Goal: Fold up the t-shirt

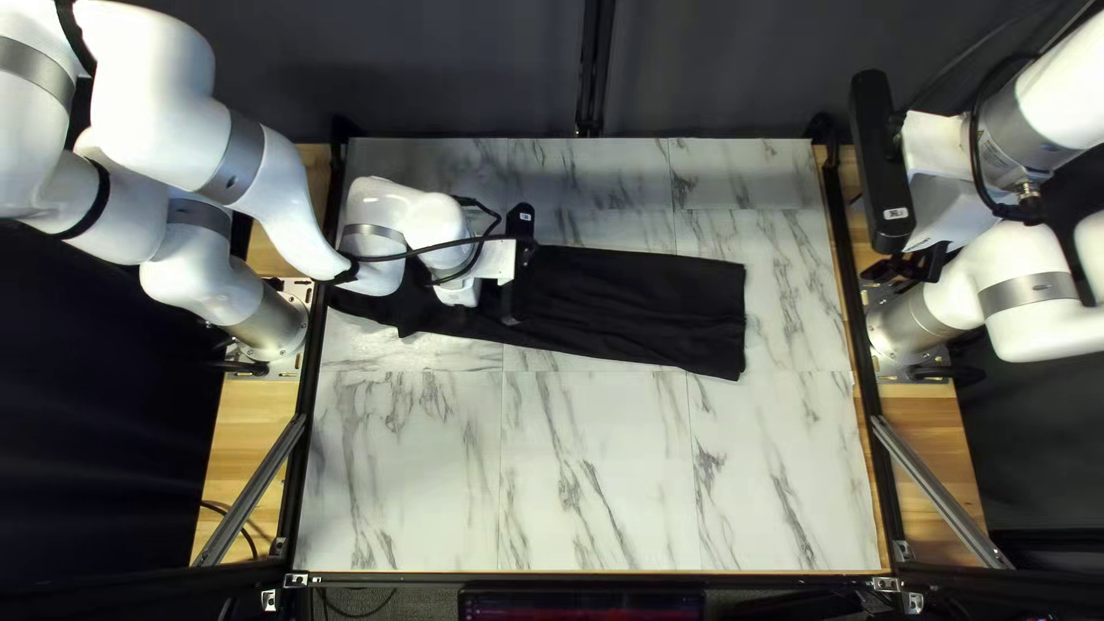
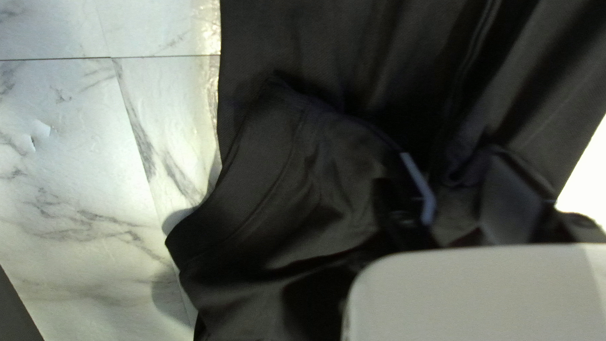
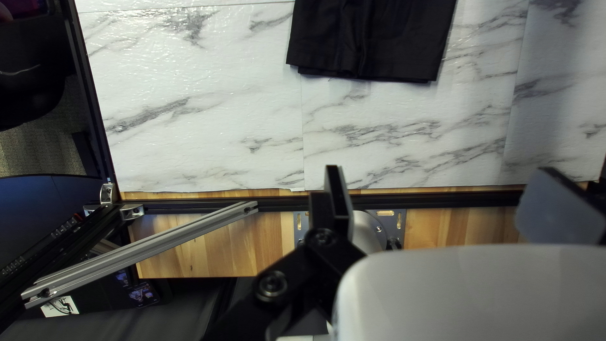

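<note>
**Black t-shirt lay lengthwise beneath our left end effector**

Nearest, a screen sat just beyond the near edge of our marble-patterned table. Farther in, the t-shirt stretched as a narrow strip from the left side to right of centre, its straight end toward our right arm. The left end effector was down at the cloth, beside a stitched, hemmed part that bulged out; we could not tell whether it gripped any. Over the table's right edge, we had the right end effector raised, its two fingers wide apart, well away from the t-shirt. Behind everything hung the dark curtain.
</note>
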